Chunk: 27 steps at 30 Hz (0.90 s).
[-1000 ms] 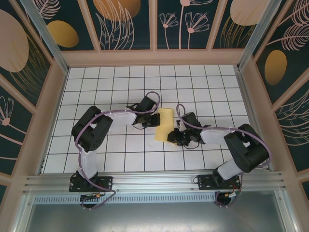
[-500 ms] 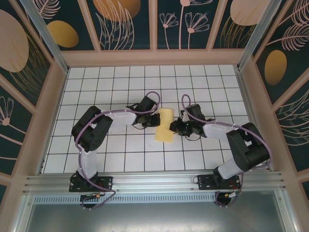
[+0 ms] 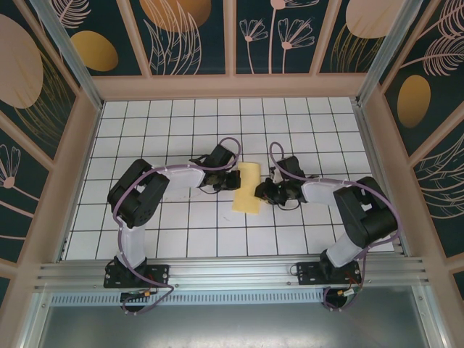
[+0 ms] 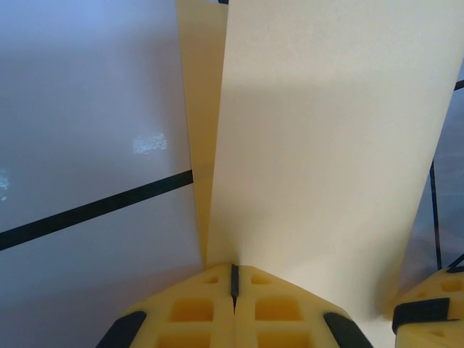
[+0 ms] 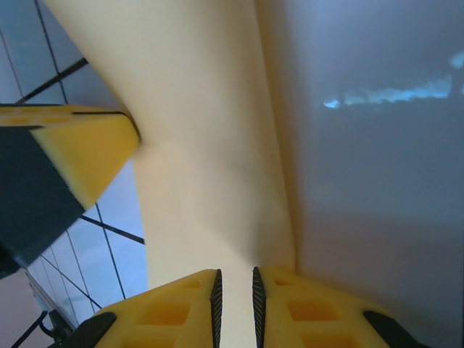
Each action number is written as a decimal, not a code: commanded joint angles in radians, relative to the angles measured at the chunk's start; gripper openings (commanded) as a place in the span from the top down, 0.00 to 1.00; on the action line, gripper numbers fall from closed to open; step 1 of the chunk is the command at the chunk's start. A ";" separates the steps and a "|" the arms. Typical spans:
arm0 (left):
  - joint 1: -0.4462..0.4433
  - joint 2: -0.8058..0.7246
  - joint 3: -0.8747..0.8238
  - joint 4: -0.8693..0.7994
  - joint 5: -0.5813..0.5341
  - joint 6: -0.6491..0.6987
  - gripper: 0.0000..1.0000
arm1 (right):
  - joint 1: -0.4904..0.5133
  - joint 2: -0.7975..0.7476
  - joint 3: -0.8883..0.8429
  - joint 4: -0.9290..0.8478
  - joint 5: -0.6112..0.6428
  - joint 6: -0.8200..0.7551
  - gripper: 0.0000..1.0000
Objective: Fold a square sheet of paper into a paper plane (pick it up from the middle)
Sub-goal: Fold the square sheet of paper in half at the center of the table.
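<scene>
The square sheet of paper [image 3: 248, 190] lies folded into a narrow pale-yellow strip on the grid, between the two arms. My left gripper [image 3: 235, 180] is shut on its left edge; in the left wrist view the jaws [image 4: 233, 272] meet where two paper layers [image 4: 319, 145] converge. My right gripper [image 3: 261, 193] sits at the strip's right edge. Its pads [image 5: 235, 279] stand a narrow gap apart, with the paper [image 5: 210, 181] showing through the gap. A left finger [image 5: 80, 152] rests on the far side of the paper. The paper plane is not finished yet.
The white grid table [image 3: 181, 123] stretches behind and beside the arms. Wooden frame walls [image 3: 232, 85] enclose it at the back and both sides. A metal rail [image 3: 232, 272] carrying both arm bases runs along the near edge.
My right gripper has moved from the strip's near lower corner up along its right edge, towards the middle. The left gripper and the paper have stayed put.
</scene>
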<state>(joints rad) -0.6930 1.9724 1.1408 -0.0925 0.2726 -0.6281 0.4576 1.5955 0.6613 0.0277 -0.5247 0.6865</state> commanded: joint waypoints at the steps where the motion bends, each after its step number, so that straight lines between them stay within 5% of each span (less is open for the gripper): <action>1: -0.005 0.054 -0.044 -0.104 -0.042 0.027 1.00 | -0.014 -0.008 0.046 0.018 -0.017 -0.018 0.78; 27: -0.005 0.058 -0.037 -0.116 -0.049 0.033 1.00 | -0.051 0.106 0.097 0.042 -0.029 -0.035 0.78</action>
<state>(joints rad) -0.6930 1.9724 1.1408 -0.0929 0.2726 -0.6197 0.4175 1.6611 0.7422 0.0746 -0.5434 0.6777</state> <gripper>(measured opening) 0.058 0.220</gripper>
